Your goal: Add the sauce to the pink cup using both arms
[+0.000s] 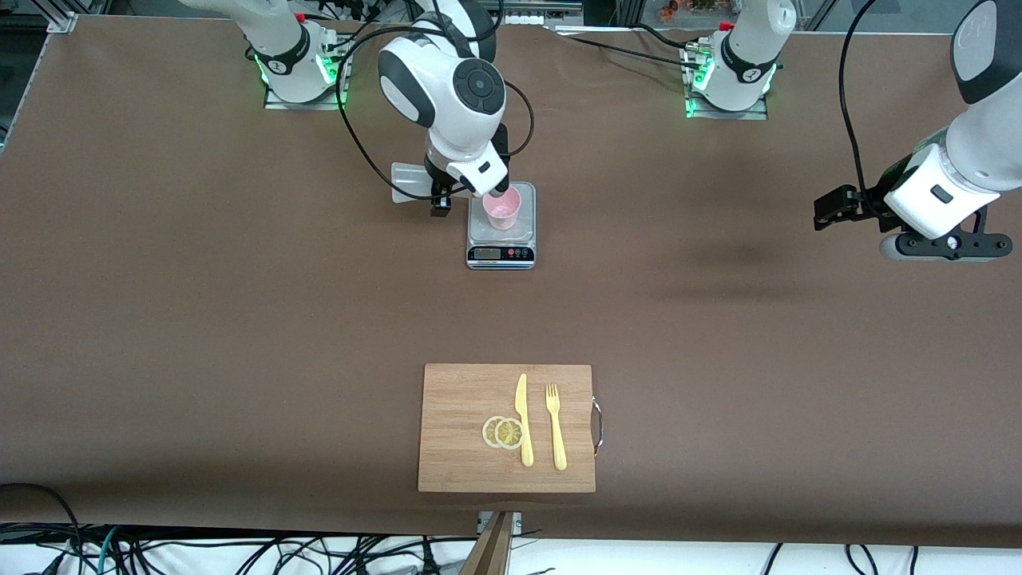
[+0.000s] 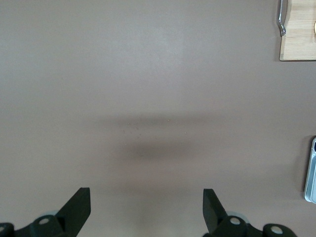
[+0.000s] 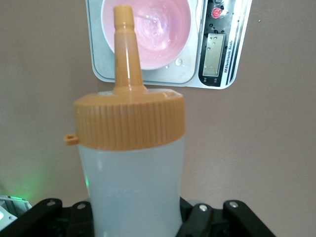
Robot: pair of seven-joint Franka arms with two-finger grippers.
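So the right gripper (image 1: 447, 200) is clamped tight on the small see-through whitish squeeze bottle with the orange nozzle cap (image 3: 129, 163), tipping it so the nozzle hangs over the rim of the small pale pink plastic cup (image 1: 502, 209), which sits on the little grey digital scale (image 1: 501, 254) toward the arm bases. Looks like the pour is in progress or about to be: the cup's inside looks wet with a few droplets, so squeezing and setting the bottle down are probably left. Over toward its own end of the table the left gripper (image 1: 830, 209) just waits above bare brown tabletop (image 1: 239, 319), fingers (image 2: 76, 207) spread wide and holding nothing.
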